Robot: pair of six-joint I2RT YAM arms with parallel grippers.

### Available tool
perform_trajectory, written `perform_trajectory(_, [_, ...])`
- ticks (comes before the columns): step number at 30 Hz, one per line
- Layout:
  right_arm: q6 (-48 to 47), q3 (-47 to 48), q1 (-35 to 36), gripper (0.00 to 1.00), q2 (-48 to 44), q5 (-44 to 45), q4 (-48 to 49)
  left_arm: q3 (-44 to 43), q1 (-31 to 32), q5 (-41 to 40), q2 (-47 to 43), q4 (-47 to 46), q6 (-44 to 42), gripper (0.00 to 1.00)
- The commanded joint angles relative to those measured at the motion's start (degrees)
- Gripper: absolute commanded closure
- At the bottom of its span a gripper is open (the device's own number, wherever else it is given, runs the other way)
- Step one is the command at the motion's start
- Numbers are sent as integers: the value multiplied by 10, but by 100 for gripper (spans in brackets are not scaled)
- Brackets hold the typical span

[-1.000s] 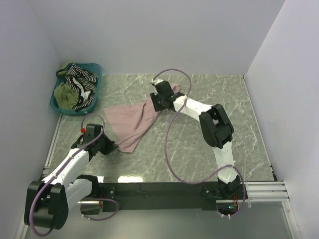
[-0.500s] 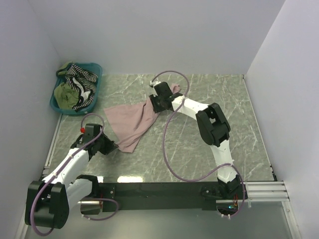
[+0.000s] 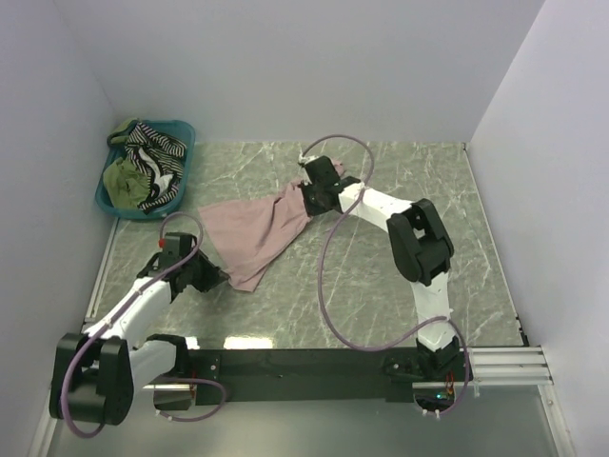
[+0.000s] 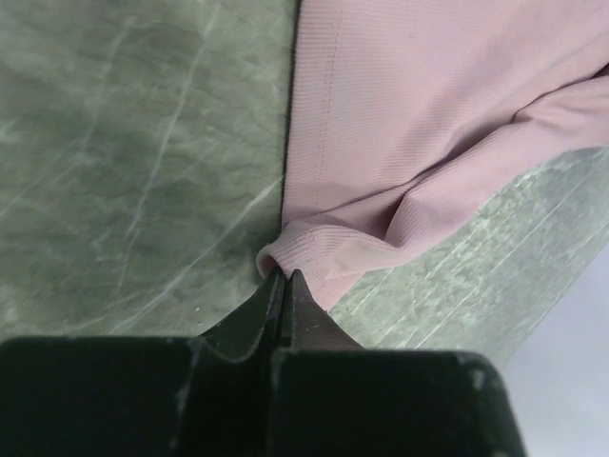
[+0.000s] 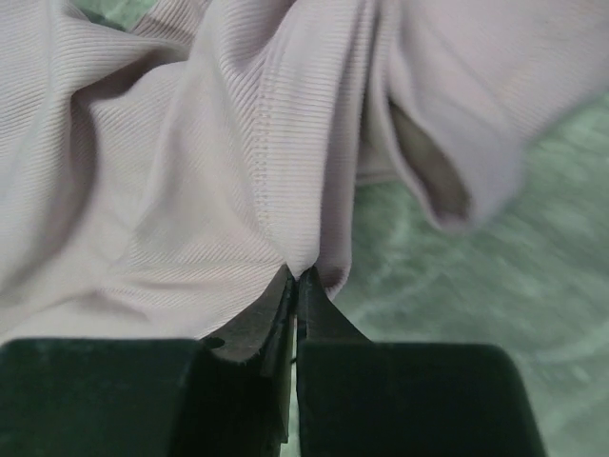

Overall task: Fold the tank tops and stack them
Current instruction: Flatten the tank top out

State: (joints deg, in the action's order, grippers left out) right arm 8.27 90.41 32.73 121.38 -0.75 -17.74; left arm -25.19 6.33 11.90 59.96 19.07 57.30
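With the left pincer (image 4: 284, 278) pressed together on the hem corner of the dusty pink tank top (image 3: 255, 228) and the right pincer (image 5: 296, 276) pinching its shoulder-end fold, pull apart evenly, low over the worktop (image 3: 381, 286), to flatten the span stretched between both; avoid twisting.

Three tank tops, one basket, two arms.
One pink tank top (image 3: 257, 228) lies on the single table (image 3: 276, 309). One olive green top (image 3: 124, 179) and one striped top (image 3: 157, 143) fill the one teal basket (image 3: 188, 152) at ten o'clock; any beneath cannot be counted. Two grippers: left gripper (image 3: 217, 279) at eight o'clock, right gripper (image 3: 309, 195) at twelve. Two purple cables (image 3: 322, 286).
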Motion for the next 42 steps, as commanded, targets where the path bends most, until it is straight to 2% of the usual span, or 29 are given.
perform_trajectory(1, [21,11,-7,100,-82,49,-62,-25,-3,40,25,-47,-33,99])
perform_trajectory(5, [33,40,-7,100,-105,56,-115,-32,-3,49,49,-71,-47,99])
perform_trajectory(9, [39,104,-7,100,-61,68,-144,-45,-3,53,72,-89,-58,98])
perform_trajectory(15, [47,191,-8,100,14,65,-165,-57,-3,58,69,-98,-67,79])
perform_trajectory(16, [47,197,-9,100,24,64,-167,-58,-3,59,67,-96,-67,73])
perform_trajectory(22, [53,204,-14,100,32,63,-165,-55,-3,69,39,-72,-59,63])
perform_trajectory(29, [57,193,-20,100,27,57,-154,-14,3,50,28,-78,-11,63])
perform_trajectory(42, [59,187,-23,100,23,51,-150,-10,33,28,60,-105,16,64])
